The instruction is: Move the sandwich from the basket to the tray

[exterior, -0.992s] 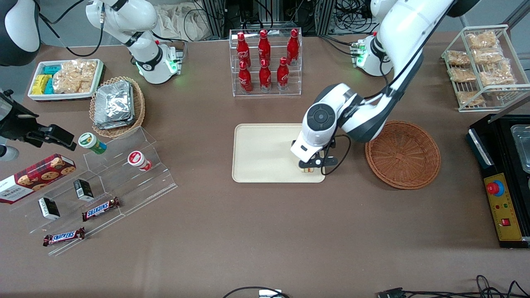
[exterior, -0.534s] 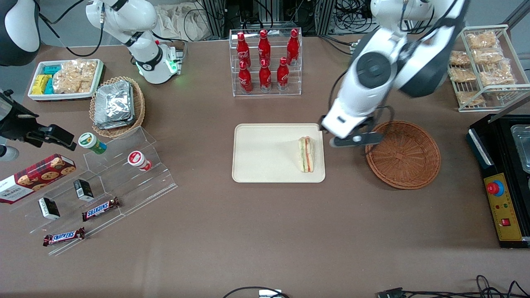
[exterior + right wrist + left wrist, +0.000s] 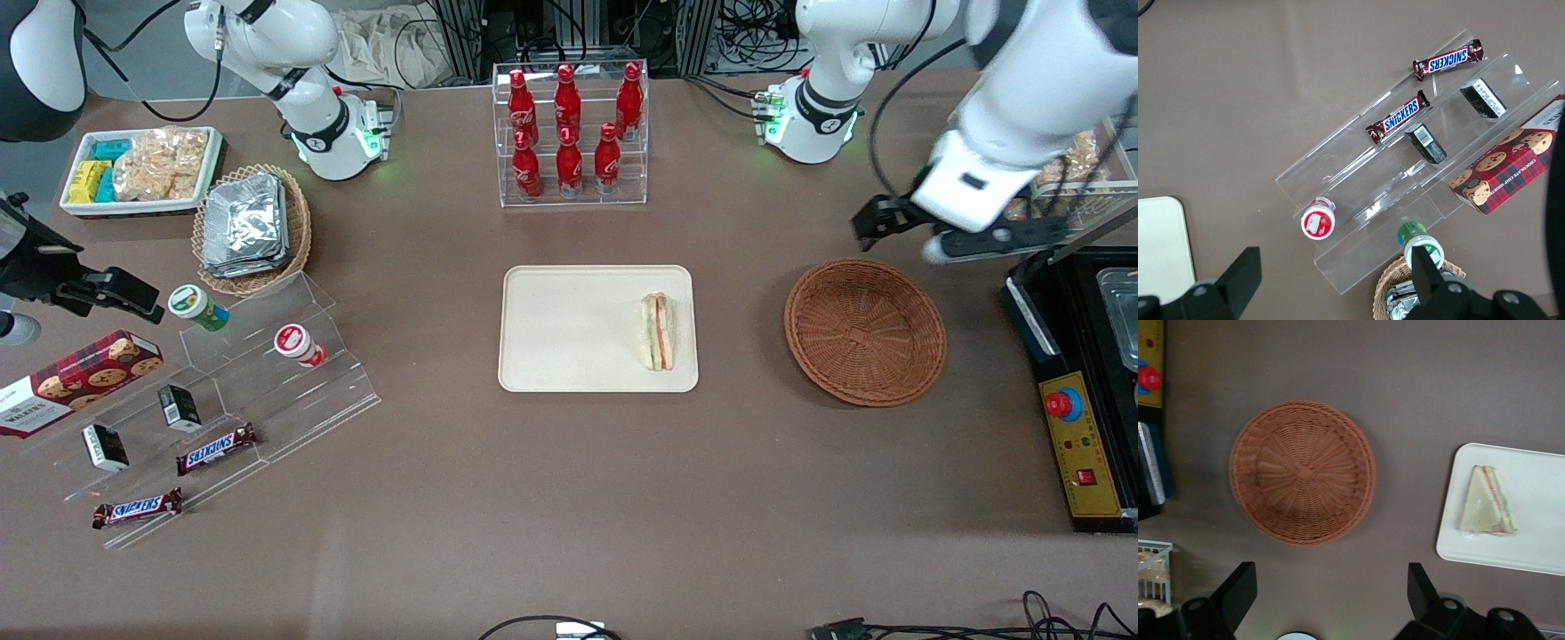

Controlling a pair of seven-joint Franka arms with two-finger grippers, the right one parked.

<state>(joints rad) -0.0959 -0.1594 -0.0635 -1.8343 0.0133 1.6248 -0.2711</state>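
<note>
Brown desk, cables along its back edge | sandwich point(image 3: 658, 332) lies on tray point(image 3: 569, 331) at desk centre | basket point(image 3: 864, 332) empty | gripper point(image 3: 907, 233) raised, fingers spread, holding nothing | placement looks done; only retreat left.

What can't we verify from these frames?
- Sandwich underside: hidden in front and left wrist views, resting on the tray.
- Gripper, above the table beside the basket: its finger bases are cut off by the left wrist view's edge.
- Wire rack's snacks: partly hidden by the arm in the front view.
- Bottle labels: too small to read.
</note>
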